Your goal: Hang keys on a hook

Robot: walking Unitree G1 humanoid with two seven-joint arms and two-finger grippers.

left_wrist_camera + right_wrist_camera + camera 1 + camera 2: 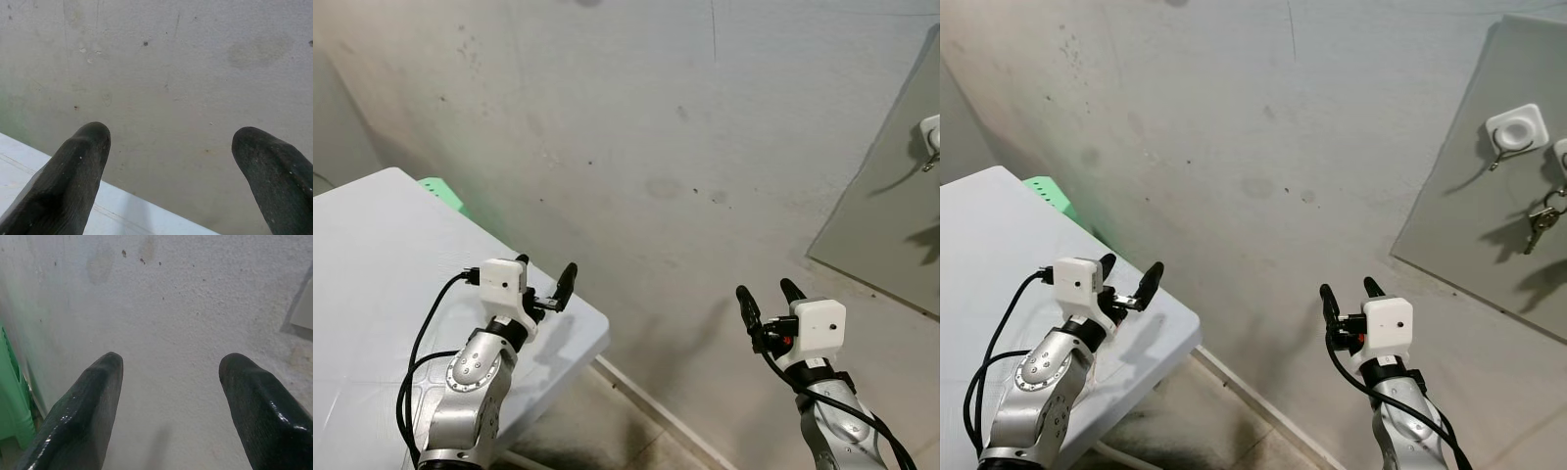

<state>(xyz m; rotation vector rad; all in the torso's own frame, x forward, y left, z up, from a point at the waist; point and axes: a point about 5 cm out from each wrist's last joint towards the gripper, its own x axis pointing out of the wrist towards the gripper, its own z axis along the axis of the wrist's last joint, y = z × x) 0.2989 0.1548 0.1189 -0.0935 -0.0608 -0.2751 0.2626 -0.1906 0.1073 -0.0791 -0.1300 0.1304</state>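
A bunch of keys (1542, 221) hangs from a white hook (1561, 154) at the right edge of a grey panel (1459, 215) on the wall. A second white square hook (1516, 129) beside it is bare. My left gripper (546, 276) is open and holds nothing, raised over the corner of a white table (372, 255); in the left wrist view its fingers (80, 166) point at the bare wall. My right gripper (1349, 291) is also open and holds nothing, low and to the left of the panel, well below the hooks. Its fingers (93, 401) face the plaster wall.
A stained plaster wall (656, 147) stands straight ahead. The white table fills the left side, its corner near my left gripper. A green plastic stool (445, 193) sits behind the table against the wall. Bare floor (597, 421) runs between table and wall.
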